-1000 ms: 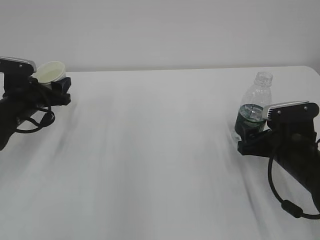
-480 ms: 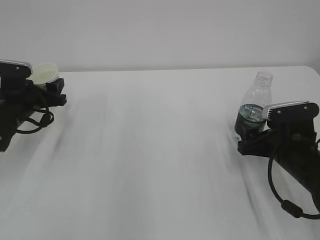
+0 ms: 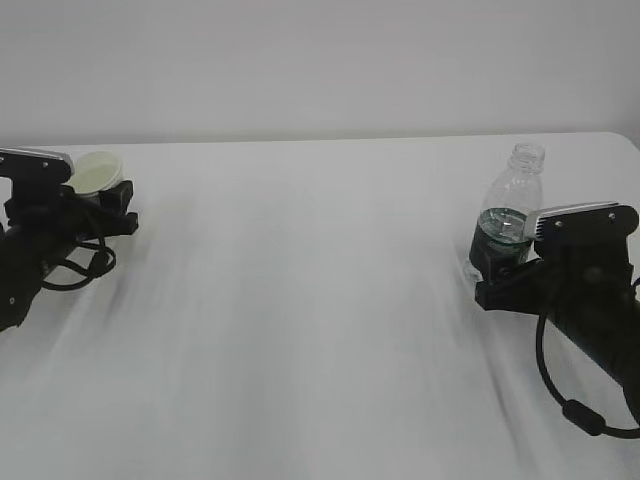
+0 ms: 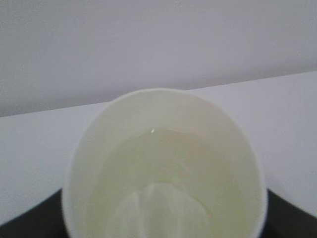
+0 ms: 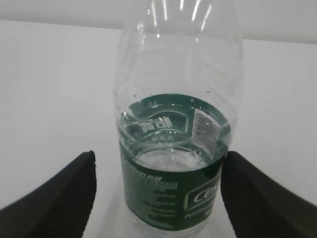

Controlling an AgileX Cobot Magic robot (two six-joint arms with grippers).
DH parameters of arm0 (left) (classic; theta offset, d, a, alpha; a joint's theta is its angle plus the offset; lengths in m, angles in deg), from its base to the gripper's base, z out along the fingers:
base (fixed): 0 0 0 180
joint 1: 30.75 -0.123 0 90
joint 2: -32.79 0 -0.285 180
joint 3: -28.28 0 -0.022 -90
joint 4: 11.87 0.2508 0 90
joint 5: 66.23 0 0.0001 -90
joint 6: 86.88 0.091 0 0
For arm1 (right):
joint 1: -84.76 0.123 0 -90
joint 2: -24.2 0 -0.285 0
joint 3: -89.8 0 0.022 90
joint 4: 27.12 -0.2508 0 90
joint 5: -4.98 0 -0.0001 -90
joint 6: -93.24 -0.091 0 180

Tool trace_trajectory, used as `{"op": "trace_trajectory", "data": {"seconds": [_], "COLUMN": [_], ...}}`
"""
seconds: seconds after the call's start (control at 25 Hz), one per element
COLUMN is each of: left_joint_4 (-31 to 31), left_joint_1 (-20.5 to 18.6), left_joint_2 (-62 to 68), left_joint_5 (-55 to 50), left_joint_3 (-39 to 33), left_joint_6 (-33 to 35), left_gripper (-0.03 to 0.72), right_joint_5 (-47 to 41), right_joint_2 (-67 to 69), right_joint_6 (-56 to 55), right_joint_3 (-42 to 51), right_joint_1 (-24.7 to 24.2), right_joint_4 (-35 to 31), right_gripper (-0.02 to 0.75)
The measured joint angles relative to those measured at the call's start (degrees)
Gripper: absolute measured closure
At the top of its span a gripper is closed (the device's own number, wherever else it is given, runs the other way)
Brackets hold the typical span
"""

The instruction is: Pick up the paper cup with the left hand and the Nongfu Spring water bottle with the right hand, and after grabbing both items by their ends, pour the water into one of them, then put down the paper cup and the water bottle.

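Observation:
The white paper cup sits between the fingers of my left gripper at the far left, low over the table and tilted slightly. In the left wrist view the paper cup fills the frame; its cream inside holds a shiny pool of clear liquid, and a black finger shows at each lower corner. The Nongfu Spring water bottle stands upright on the table at the right, uncapped. My right gripper straddles its green label. In the right wrist view the bottle holds water up to the label's top, with a gap beside the left finger.
The white table stretches between the two arms, with a plain pale wall behind it. A black cable loops below the right arm near the front right. The table's back right corner lies just beyond the bottle.
My left gripper has come down toward the table with the paper cup, and the cup now sits more level. The right arm and the bottle have not moved.

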Motion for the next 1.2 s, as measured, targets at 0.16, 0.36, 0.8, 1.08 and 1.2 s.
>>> {"op": "trace_trajectory", "data": {"seconds": [0.16,0.36,0.8,1.08,1.2], "left_joint_4": [-0.2,-0.4,-1.4,-1.7,-1.7], "left_joint_1": [0.0,0.0,0.0,0.0,0.0], "left_joint_2": [0.2,0.3,0.4,0.4,0.4], "left_joint_5": [0.0,0.0,0.5,1.2,1.3], "left_joint_3": [0.0,0.0,0.0,0.0,-0.2], "left_joint_6": [0.0,0.0,0.0,0.0,0.0], "left_gripper": [0.214,0.214,0.069,0.055,0.055], "right_joint_5": [0.0,0.0,0.0,0.0,0.0], "right_joint_2": [0.0,0.0,0.0,0.0,0.0], "right_joint_6": [0.0,-0.1,-0.2,-0.2,-0.2], "right_joint_3": [0.0,0.0,0.0,0.0,0.0], "right_joint_1": [0.0,0.0,0.0,0.0,0.0], "right_joint_4": [0.0,0.0,0.0,0.0,0.0], "right_gripper": [0.144,0.145,0.145,0.144,0.145]}}
